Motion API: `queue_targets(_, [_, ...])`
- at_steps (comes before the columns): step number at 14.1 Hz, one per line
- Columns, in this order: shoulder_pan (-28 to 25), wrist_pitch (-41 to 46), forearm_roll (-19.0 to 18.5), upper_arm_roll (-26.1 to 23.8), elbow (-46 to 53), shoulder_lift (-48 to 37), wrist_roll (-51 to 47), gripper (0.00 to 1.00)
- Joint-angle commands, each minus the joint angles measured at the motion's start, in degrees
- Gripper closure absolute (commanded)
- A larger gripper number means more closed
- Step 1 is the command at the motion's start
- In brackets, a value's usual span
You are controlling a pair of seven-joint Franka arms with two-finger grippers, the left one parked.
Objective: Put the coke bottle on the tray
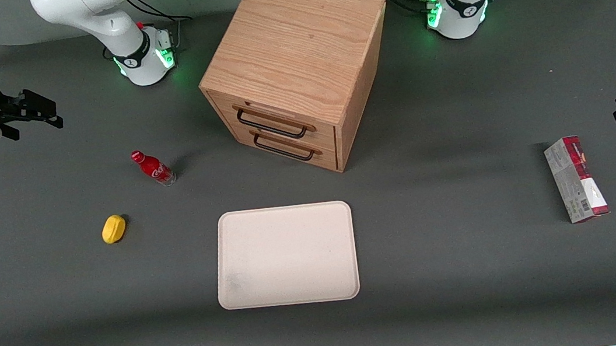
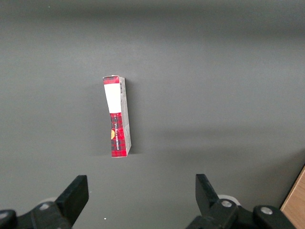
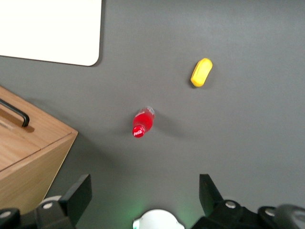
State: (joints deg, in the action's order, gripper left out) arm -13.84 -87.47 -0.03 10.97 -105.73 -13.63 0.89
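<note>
Waiting near the table's (image 1: 477,305) camera-side edge, the tray (image 1: 286,255) lies bare, nothing delivered yet. Raised at the working arm's end, well apart from everything, the gripper (image 3: 143,198) hangs with fingers spread, holding nothing. And the coke bottle (image 1: 153,168) stands untouched on the table, between cabinet (image 1: 295,69) and yellow object (image 1: 113,228). Everything's left: reach, grasp, carry.

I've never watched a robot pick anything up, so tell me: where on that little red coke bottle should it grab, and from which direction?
Probably around the red body just under the cap, coming down from above. The coke bottle stands upright on the table with open space all round, and its round, narrow body should fit between two fingers. The end effector is open, up off the table at the working arm's end, away from the bottle.
</note>
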Motion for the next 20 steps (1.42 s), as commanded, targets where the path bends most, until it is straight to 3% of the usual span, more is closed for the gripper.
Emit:
queue_targets(1, [1.0, 5.6, 0.2, -0.5, 7.5, 5.1, 0.6, 0.0])
queue_targets(14, [0.3, 5.4, 0.9, -0.7, 7.8, 5.6, 0.4, 0.0])
queue_targets(20, [-6.8, 6.0, 1.1, -1.0, 7.4, 4.7, -6.1, 0.0])
